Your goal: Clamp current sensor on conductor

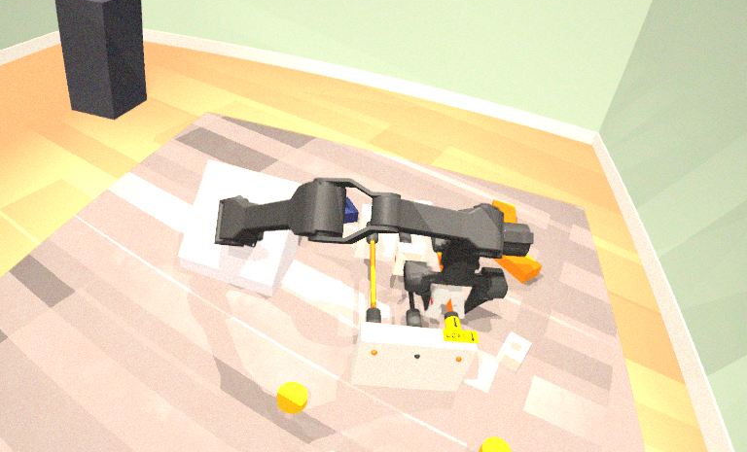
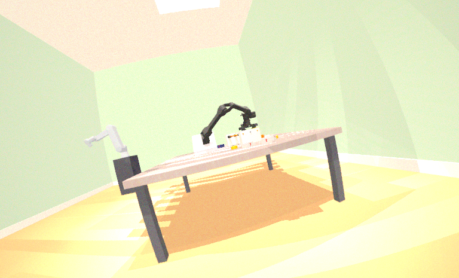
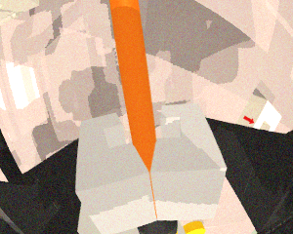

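Observation:
The light grey sensor (image 1: 441,308) (image 3: 112,168) sits at the orange LOAD conductor (image 3: 134,73), which runs into the notch between its two halves. A thin orange line shows along the seam, so a narrow gap is visible on top. My gripper (image 1: 448,308) (image 2: 248,128) (image 3: 143,135) points down and is shut on the sensor, one black finger on each side. The yellow LOAD marker (image 1: 459,336) is on the holder just in front of the sensor. A bit of red shows on the sensor's left side, but its arrow direction is unreadable. The latch is hidden.
The white holder (image 1: 412,365) (image 2: 249,136) also carries an orange conductor (image 1: 373,274) at left and a black one in the middle, with a white block (image 1: 409,255) by it. A small white block (image 1: 515,348), orange piece (image 1: 521,267) and yellow disc (image 1: 292,398) are nearby.

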